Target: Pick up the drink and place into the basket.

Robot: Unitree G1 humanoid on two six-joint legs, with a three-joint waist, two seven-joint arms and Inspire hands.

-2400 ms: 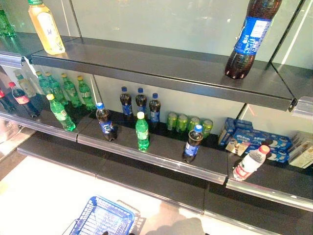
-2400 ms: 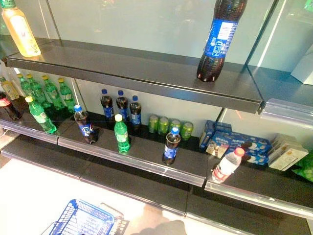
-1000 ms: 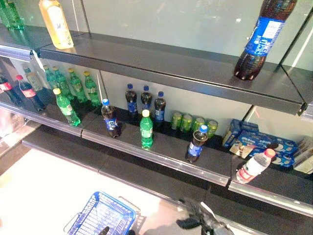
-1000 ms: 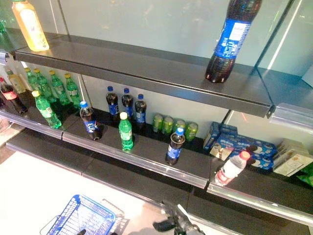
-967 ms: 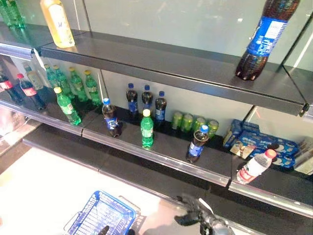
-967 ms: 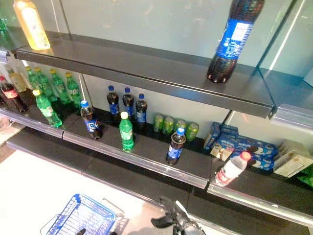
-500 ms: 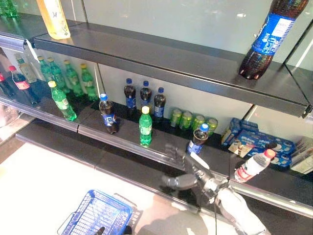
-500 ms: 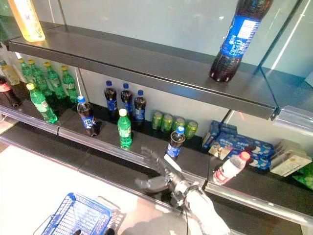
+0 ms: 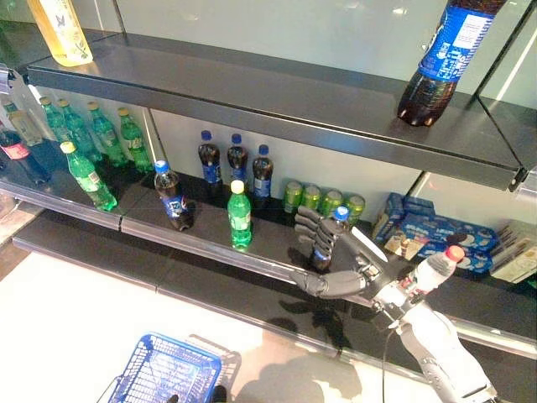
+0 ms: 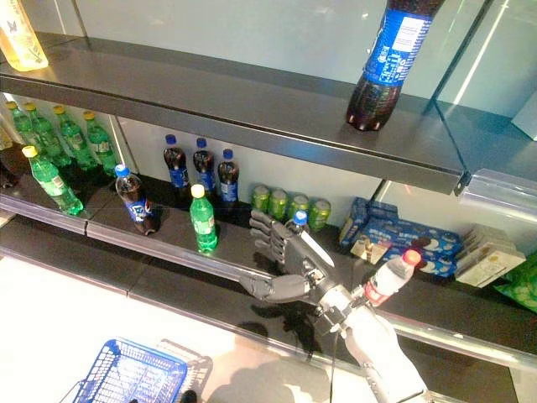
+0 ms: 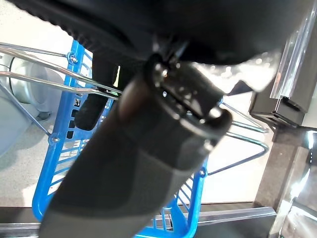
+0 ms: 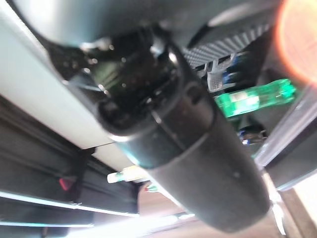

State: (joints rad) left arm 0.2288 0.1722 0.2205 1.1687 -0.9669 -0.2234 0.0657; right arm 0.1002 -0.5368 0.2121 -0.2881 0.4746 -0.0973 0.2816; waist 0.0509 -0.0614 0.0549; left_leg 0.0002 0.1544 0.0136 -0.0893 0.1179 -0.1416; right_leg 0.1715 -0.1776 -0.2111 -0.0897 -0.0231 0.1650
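- Left eye view: the right hand [image 9: 340,256] is raised in front of the middle shelf [image 9: 252,252], with its fingers spread wide and holding nothing. The cola bottle with a blue cap [image 9: 327,243] stands on this shelf, directly behind the hand and partly hidden by it; I cannot tell if they touch. The green bottle [image 9: 240,215] stands on the same shelf, to the left of the cola bottle and apart from the hand. The blue basket [image 9: 164,374] hangs from the left hand, below the shelf and well to the left of the right hand.
- Right eye view: a tilted water bottle with a red cap [image 10: 388,278] is on the shelf to the right of the cola bottle. A big cola bottle [image 10: 384,59] stands on the upper shelf [image 10: 252,105], above the cola bottle.
- Left wrist view: the left hand [image 11: 143,163] is at the basket's wire handle, and its fingers are curled around it.
- Right wrist view: the right hand's dark bulk fills the picture; the green bottle shows past it.
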